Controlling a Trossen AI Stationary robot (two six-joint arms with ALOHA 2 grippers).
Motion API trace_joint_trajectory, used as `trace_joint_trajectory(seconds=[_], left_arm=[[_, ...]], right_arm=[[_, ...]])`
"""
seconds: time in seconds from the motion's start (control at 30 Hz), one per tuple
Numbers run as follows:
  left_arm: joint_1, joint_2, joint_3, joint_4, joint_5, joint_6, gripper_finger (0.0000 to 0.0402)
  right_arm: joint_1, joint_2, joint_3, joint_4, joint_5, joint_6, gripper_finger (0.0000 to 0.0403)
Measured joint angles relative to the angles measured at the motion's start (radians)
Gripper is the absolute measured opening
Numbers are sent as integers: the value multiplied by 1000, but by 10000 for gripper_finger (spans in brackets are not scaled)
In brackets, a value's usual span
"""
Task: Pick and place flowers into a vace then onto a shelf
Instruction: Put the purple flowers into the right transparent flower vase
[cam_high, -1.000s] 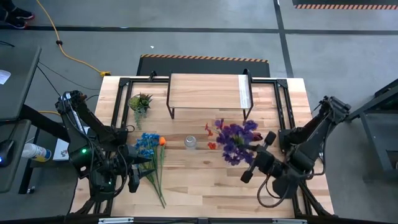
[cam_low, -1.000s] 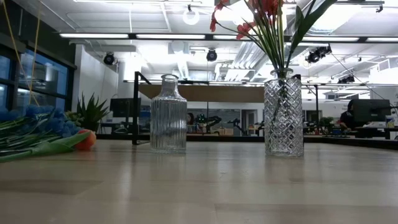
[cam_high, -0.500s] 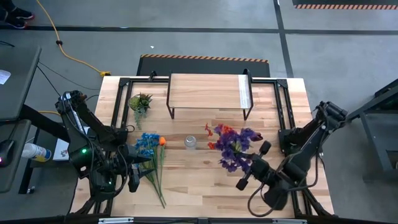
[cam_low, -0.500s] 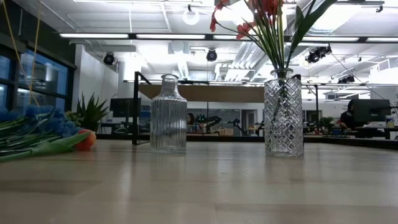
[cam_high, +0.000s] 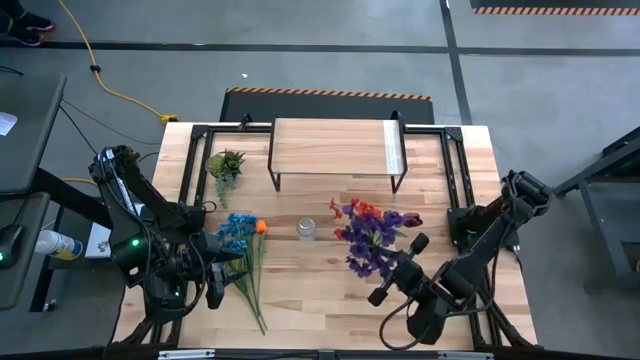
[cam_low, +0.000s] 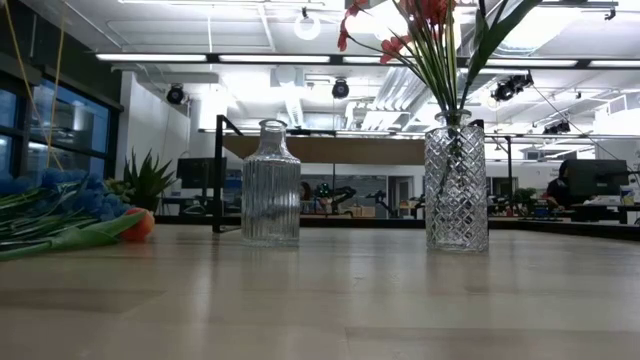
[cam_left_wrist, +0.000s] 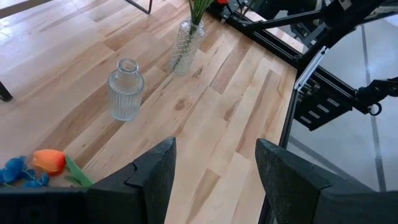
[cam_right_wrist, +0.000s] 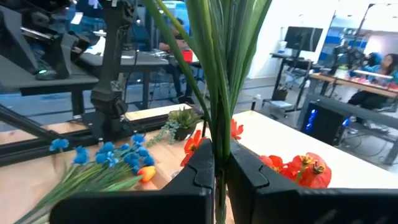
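1. I found the right jaws (cam_right_wrist: 216, 180) pressed together on the green stems of the purple flowers (cam_high: 372, 232), right of centre over the desk (cam_high: 320, 290). The stems of the red flowers ran down into a diamond-cut vase (cam_low: 456, 180), which stood upright on the desk in the low view. I judged the pinch on the stems was there to bring the purple bunch to a vase.

2. The left jaws (cam_left_wrist: 214, 168) stood spread and empty, well above the desk's near left part. The blue flowers (cam_high: 236, 235) with the orange bloom (cam_high: 261, 227) lay flat on the desk just beside that arm, stems pointing toward the near edge. I took it that the left arm waited there because this bunch was its pick.

3. A ribbed glass bottle (cam_low: 270, 184) stood empty at mid-desk, between the blue and red flowers and apart from both. It looked like the place meant for the blue bunch.

4. The shelf (cam_high: 335, 147) stood at the far side of the desk with nothing on its top board. A small potted plant (cam_high: 225, 164) sat just to its left.

5. My judgement: one bunch was in a vase, one was in the right jaws, one was not yet picked, and neither vase had reached the shelf.
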Motion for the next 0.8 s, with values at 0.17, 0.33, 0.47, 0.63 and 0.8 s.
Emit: trace_joint_trajectory(seconds=[0.17,0.33,0.47,0.63,0.8], left_arm=[[0,0,0,0,0,12,253],[0,0,0,0,8,12,253],[0,0,0,0,32,12,253],[0,0,0,-7,54,13,253],[0,0,0,-8,58,15,253]], right_arm=[[-28,20,0,3,5,7,10],[-52,44,0,1,0,10,10],[-61,53,0,-2,3,6,10],[-62,52,0,-40,6,8,10],[-62,55,0,-80,8,27,10]])
